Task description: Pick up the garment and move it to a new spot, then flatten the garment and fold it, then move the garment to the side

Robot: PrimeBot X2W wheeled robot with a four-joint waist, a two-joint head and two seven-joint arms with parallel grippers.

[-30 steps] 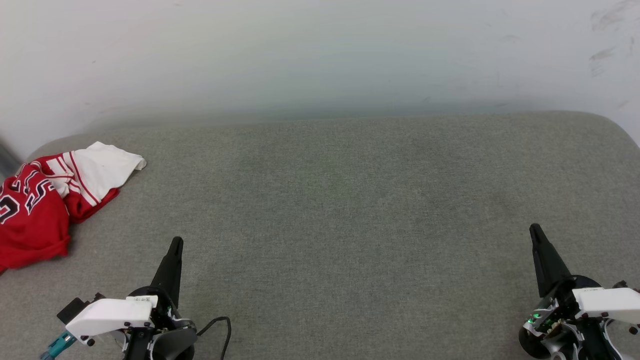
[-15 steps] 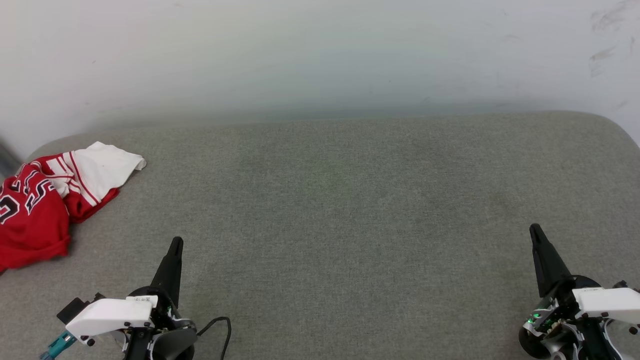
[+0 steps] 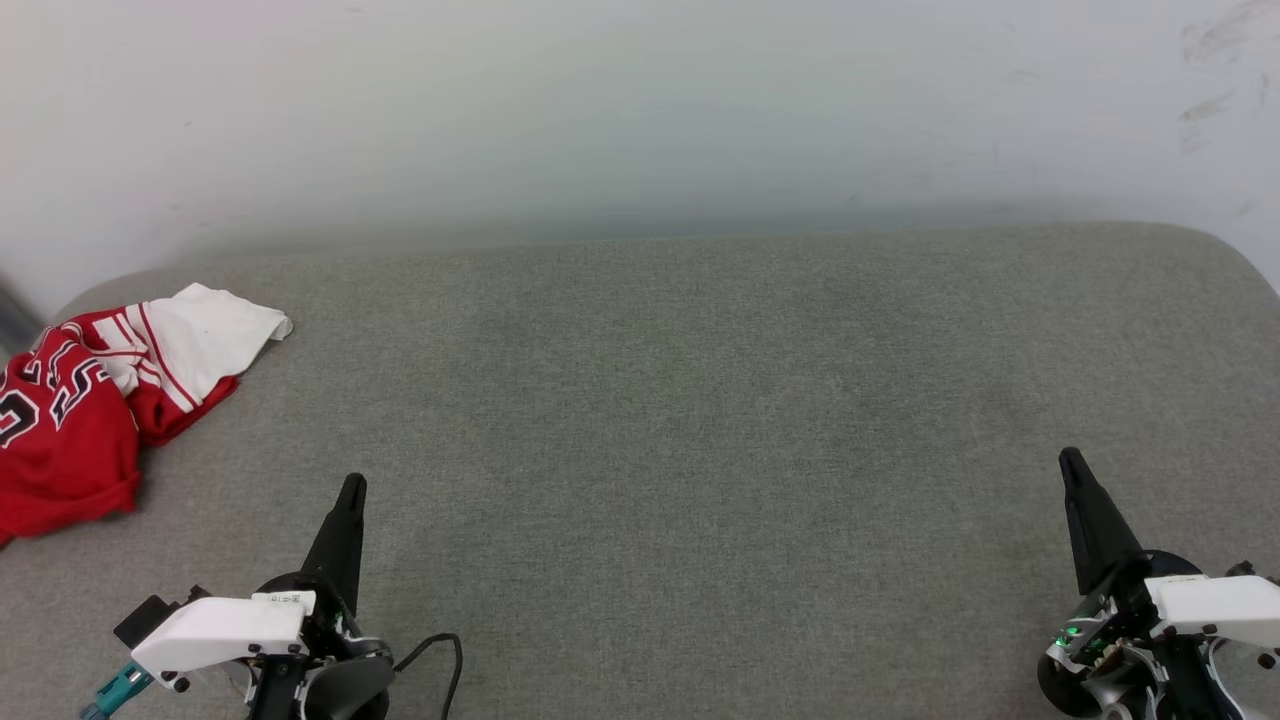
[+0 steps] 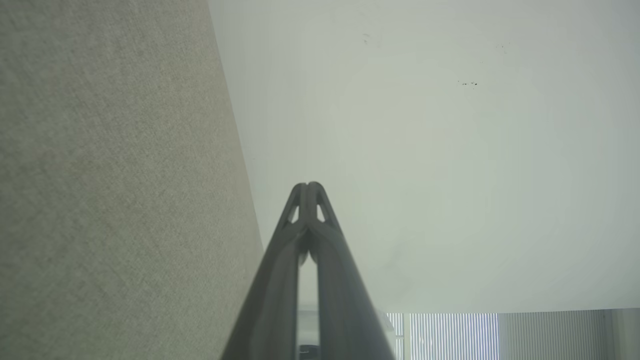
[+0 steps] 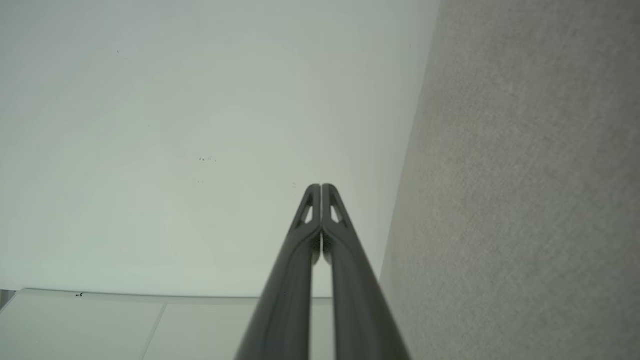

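A wide grey fabric-covered surface [image 3: 680,420] runs up to a pale wall [image 3: 640,110] at the far side. The garment [image 3: 70,430], a red jersey T-shirt with a white sleeve and red-and-white striped trim, lies crumpled at the left edge of the surface. The picture's border partly cuts it off, and black-and-white lettering shows on its red part. The left gripper [image 3: 352,487] is at the near left, its 2 dark fingers pressed together with nothing between them. The garment lies well apart from it, farther off and to its left. The right gripper [image 3: 1070,458] is at the near right, also fully closed and empty, far from the garment. Both grippers point toward the wall.
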